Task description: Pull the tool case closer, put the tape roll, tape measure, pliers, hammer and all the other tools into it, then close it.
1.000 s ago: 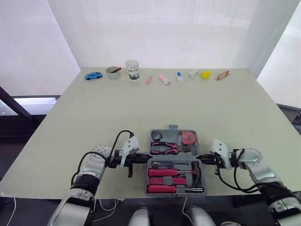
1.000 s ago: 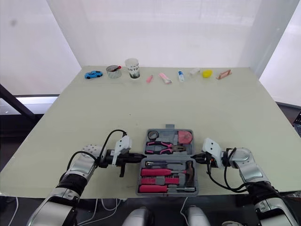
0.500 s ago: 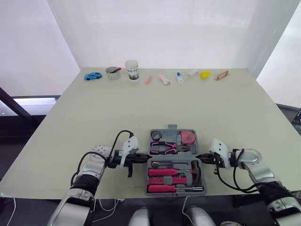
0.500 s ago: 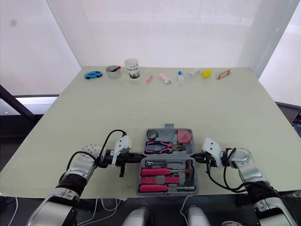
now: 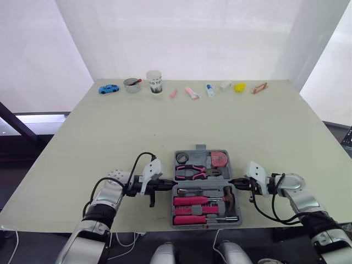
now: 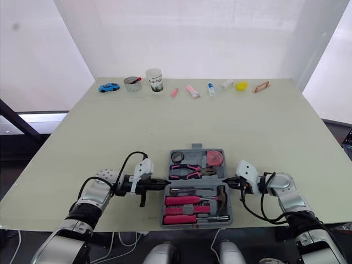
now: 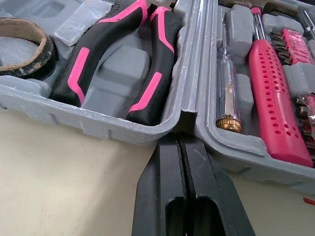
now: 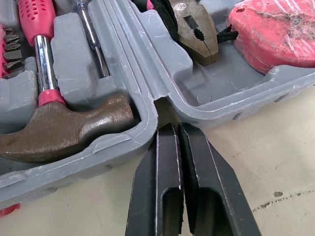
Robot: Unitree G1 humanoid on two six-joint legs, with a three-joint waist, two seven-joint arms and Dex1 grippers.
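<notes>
The grey tool case [image 5: 201, 148] lies open near the table's front edge. Its far half holds the tape roll [image 5: 182, 158], the pink-handled pliers [image 5: 195, 172] and the pink tape measure [image 5: 220, 160]. The near half holds the hammer [image 5: 229, 197] and pink screwdrivers [image 5: 190, 201]. My left gripper [image 5: 168, 186] is shut, its tip in the notch at the hinge's left end [image 7: 178, 137]. At the hinge's right end my right gripper [image 5: 234, 185] is also shut, its tip against the notch [image 8: 170, 129] beside the hammer head [image 8: 64, 132].
Small items line the table's far edge: a blue toy car [image 5: 109, 88], a tin [image 5: 132, 84], a paper cup [image 5: 155, 81], pink tubes, a yellow object [image 5: 240, 87] and a wooden piece [image 5: 259, 87]. The case's near half sits close to the table's front edge.
Both grippers stay at the hinge ends. The case has shifted only very slightly, its far edge a touch further away.
</notes>
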